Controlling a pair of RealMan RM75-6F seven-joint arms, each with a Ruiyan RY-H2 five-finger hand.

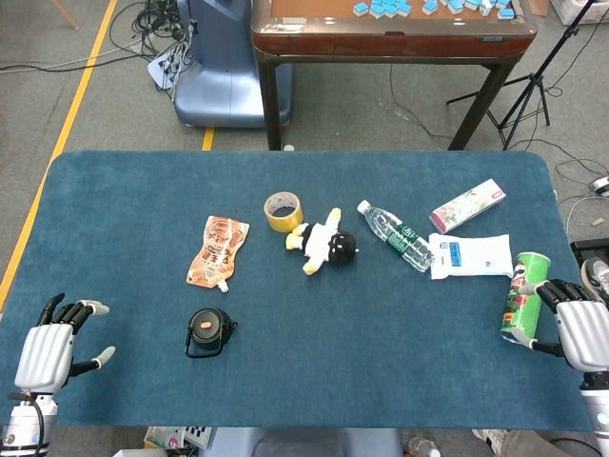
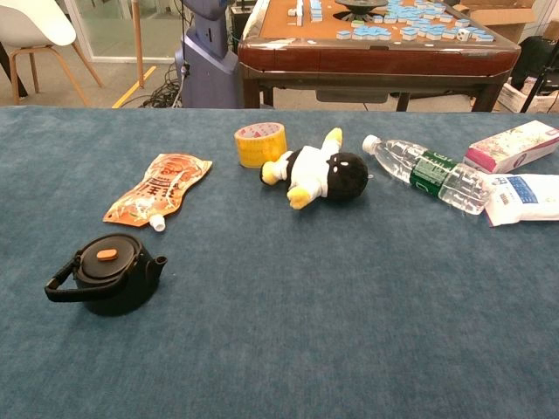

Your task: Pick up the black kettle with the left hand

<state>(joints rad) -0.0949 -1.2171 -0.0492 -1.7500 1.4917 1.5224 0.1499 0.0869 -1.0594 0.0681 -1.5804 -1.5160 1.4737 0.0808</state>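
The black kettle (image 1: 209,331) (image 2: 109,272) is small and round, with an orange knob on its lid and a loop handle lying toward its left; it stands upright on the blue cloth. My left hand (image 1: 54,345) hovers at the table's near left corner, well to the left of the kettle, fingers apart and empty. At the right edge my right hand (image 1: 577,328) grips a green tube can (image 1: 523,295) held upright. Neither hand shows in the chest view.
On the blue table (image 1: 124,200) lie an orange spout pouch (image 1: 217,249), a yellow tape roll (image 1: 283,210), a black-and-white plush toy (image 1: 324,243), a water bottle (image 1: 395,234), a white wipes pack (image 1: 470,255) and a pink box (image 1: 466,205). A wooden mahjong table (image 1: 390,33) stands behind.
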